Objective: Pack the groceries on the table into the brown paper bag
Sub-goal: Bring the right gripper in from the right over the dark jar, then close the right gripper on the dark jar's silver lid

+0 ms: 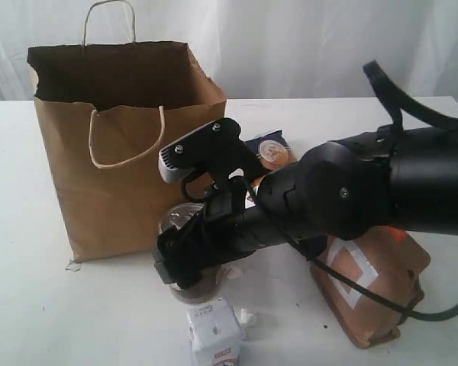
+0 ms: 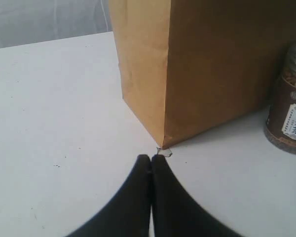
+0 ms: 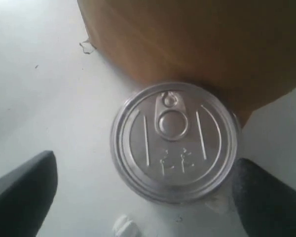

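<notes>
Splayed wide, the right claw [image 3: 144,162] straddles the dark silver-topped jar [image 3: 175,140] — sitting in its gap, nothing gripped.

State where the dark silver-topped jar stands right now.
Exterior view: the dark silver-topped jar stands on the table just left of centre, beside the brown paper bag's lower right corner, behind the white carton, between the right arm's open fingers.

A white curtain [image 1: 290,46] hangs behind the scene, falling in soft vertical folds and filling the whole backdrop. In front of it a white table [image 1: 30,305] runs across the view, its far edge meeting the cloth. The tabletop is matte with a few tiny dark specks. The light is even and diffuse, and shadows are faint and soft-edged.
</notes>
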You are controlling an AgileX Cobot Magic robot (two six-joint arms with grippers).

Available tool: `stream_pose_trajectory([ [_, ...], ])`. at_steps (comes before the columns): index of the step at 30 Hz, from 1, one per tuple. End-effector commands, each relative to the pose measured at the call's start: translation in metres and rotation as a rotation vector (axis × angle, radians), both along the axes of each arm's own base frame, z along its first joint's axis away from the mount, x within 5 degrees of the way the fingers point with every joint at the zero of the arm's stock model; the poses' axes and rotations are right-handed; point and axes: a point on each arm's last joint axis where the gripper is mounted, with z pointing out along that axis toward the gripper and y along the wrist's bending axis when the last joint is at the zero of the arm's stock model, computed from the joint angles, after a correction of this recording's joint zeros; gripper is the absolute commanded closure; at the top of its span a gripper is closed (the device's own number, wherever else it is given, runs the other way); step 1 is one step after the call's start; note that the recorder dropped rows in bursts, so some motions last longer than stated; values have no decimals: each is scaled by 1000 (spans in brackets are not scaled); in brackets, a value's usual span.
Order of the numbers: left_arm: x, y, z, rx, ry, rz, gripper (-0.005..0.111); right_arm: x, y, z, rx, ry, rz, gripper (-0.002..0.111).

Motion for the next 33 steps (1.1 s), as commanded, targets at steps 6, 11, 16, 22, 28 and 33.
stream_pose_trajectory([
  [6,0,0,-1,-10,4,6,107,8,7,-20,-31,7,-2,20],
  [11,0,0,-1,-10,4,6,107,17,12,-27,9,-51,-34,20],
  [16,0,0,-1,-10,4,6,107,22,16,-35,17,-70,-49,20],
  [22,0,0,-1,-10,4,6,107,26,18,-45,16,-77,-62,21],
  [28,0,0,-1,-10,4,6,107,30,20,-41,50,-124,-77,34],
  [33,0,0,-1,-10,4,6,107,28,19,-42,45,-97,-82,59],
])
